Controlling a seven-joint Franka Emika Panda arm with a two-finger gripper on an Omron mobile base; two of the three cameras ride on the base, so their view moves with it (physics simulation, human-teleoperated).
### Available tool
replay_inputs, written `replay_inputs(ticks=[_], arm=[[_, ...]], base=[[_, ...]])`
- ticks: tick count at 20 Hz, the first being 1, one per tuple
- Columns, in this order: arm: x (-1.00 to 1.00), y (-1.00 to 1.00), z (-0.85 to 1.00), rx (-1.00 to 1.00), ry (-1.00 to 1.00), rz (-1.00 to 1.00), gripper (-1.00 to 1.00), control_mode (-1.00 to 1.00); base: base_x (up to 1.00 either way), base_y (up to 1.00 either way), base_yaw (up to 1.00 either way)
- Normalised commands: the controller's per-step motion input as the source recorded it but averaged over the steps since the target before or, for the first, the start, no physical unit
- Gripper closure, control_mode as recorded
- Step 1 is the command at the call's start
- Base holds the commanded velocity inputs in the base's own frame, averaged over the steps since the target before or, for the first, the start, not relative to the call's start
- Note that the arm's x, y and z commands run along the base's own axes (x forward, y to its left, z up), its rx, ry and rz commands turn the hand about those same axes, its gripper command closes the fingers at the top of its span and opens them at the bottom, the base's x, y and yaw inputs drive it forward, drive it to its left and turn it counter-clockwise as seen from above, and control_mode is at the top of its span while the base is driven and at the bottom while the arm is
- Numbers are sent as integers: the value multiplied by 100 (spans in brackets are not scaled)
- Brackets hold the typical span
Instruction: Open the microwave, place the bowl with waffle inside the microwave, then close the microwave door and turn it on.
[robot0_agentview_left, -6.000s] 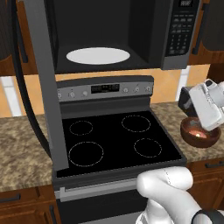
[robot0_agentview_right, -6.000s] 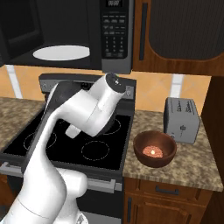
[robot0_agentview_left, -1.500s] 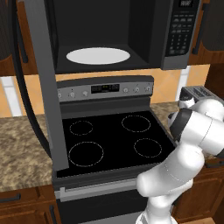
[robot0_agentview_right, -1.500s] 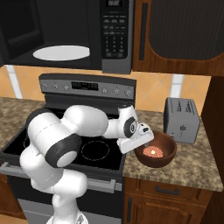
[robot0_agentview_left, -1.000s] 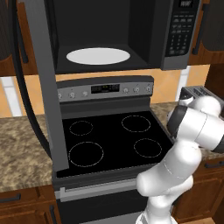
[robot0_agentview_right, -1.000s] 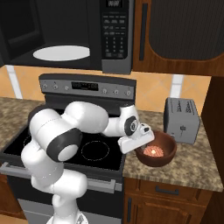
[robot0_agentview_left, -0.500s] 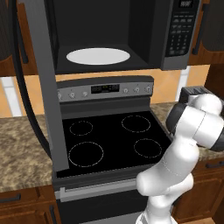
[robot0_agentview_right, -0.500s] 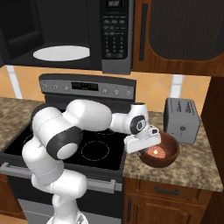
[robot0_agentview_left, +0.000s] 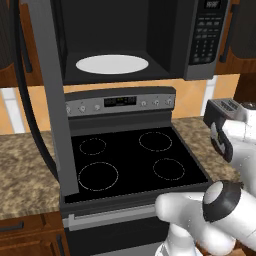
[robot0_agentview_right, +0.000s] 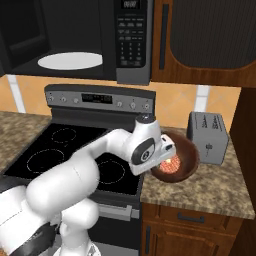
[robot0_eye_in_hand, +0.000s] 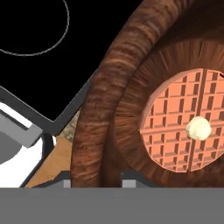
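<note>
Bowl (robot0_agentview_right: 181, 159) holds waffle (robot0_eye_in_hand: 186, 127).

The bowl (robot0_eye_in_hand: 109, 83) looks like turned wood, reddish-brown with fine streaked grain, and has a soft sheen rather than a high gloss. The waffle (robot0_eye_in_hand: 186, 131) is matt orange with a crisp grid, topped by a pale, smooth dab. The stove (robot0_agentview_left: 135, 160) has a flat black glass-like top and a brushed grey metal control strip. The tabletop (robot0_agentview_right: 215, 187) is speckled brown stone. The toaster (robot0_agentview_right: 207, 136) is plain grey metal. The cabinet doors (robot0_agentview_right: 205, 40) are dark polished wood. The microwave (robot0_agentview_right: 75, 35) is dark, with a white smooth turntable plate (robot0_agentview_right: 70, 61).
</note>
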Motion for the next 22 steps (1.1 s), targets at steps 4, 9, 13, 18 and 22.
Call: replay_inputs(ticks=[4,9,13,18,22], arm=[[-43,67,88,-14,-8,39,100,-100],[-87,15,84,-16,0,47,100,-100],[-100,0,85,-23,0,38,100,-100],[-86,4,80,-26,9,46,100,-100],[-69,24,69,-19,5,53,100,-100]], base=[[0,0,0],[0,0,0],[0,0,0],[0,0,0],[0,0,0]])
